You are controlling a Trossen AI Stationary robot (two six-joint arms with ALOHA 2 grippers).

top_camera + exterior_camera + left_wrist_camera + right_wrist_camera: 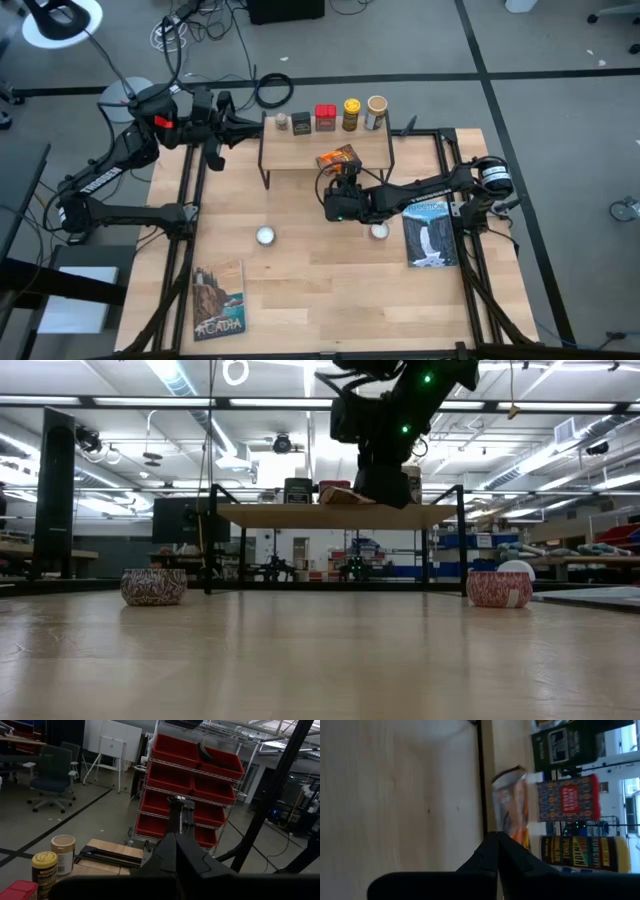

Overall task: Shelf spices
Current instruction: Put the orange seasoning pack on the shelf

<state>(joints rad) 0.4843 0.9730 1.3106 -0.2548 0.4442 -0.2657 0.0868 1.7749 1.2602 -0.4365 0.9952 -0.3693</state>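
Your right hand (342, 192) hovers at the front edge of the shelf (300, 152), its fingers (492, 852) pressed together and holding nothing. Just beyond its fingertips the orange packet (338, 158) lies flat on the plank near that front edge; in your right wrist view the packet (512, 807) shows directly past the closed tips, and you cannot tell whether they touch it.

Farther beyond the packet, along the shelf's back edge, you have 5 containers in a row: the small pale-capped jar (282, 121), the dark tin (301, 122), the red tin (325, 117), the dark yellow-lidded jar (351, 114) and the tan cylindrical jar (375, 112).

Behind the right hand, on the desk (300, 290), a small patterned bowl with a white top (379, 231) sits near its arm, and another such bowl lies well off to its side.

Your left hand (214, 157) waits by the desk's far left corner, beside the shelf's end, fingers (172, 847) closed and empty.
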